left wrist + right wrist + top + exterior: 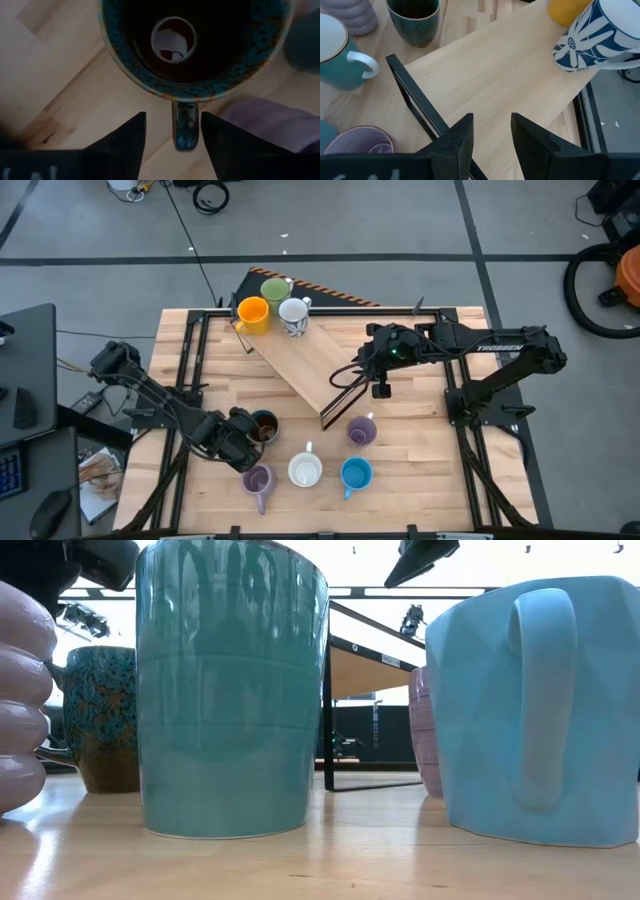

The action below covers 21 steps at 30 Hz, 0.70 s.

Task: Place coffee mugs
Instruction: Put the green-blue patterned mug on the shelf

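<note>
Orange mug [253, 313], green mug [275, 290] and white dark-patterned mug [294, 316] stand on the far end of a diagonal wooden shelf [310, 360]. On the table stand the dark brown speckled mug [264, 427], two lavender mugs [258, 479] [361, 431], a mug that is teal outside and white inside [305, 471], and the blue mug [356, 474]. My left gripper [172, 116] is open. Its fingers stand on either side of the dark mug's handle [185, 125], with a gap on each side. My right gripper [492, 120] hangs open over the shelf's near end.
The shelf rests on a black metal frame [415, 100] and runs level toward the table's far left. The table mugs crowd the near middle; the teal mug [230, 690] and blue mug [540, 700] fill the low view. Black rails [190, 350] run along both table sides.
</note>
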Motion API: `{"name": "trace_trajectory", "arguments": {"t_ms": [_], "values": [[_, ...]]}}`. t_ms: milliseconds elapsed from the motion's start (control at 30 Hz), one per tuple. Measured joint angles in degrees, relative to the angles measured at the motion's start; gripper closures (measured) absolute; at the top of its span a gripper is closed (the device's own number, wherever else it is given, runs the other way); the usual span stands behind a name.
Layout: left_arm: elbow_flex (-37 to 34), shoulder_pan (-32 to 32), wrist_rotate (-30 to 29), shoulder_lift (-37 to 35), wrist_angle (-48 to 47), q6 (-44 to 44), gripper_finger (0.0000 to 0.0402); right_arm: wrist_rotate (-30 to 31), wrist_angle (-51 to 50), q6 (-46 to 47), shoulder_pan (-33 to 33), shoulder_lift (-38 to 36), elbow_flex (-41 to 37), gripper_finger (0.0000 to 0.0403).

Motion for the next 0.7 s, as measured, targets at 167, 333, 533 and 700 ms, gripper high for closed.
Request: {"name": "trace_trajectory", "arguments": {"t_ms": [167, 333, 533, 700], "values": [[-0.02, 0.02, -0.94, 1.62, 0.27, -0.02, 0.0172, -0.04, 0.17, -0.12, 0.00, 0.00, 0.00, 0.0265], [-0.04, 0.04, -2.55, 3.25, 0.27, 0.69, 0.0182, -0.57, 0.89, -0.12, 0.02, 0.00, 0.00, 0.0265], [-0.09, 0.16, -3.38, 3.69, 0.07, 2.81, 0.0224, -1.33, 1.21, -0.61, 0.02, 0.00, 0.00, 0.0265], [-0.09, 0.20, -3.67, 3.69, 0.07, 2.95, 0.0258, -1.49, 1.11, -0.45, 0.02, 0.00, 0.00, 0.0265]]}}
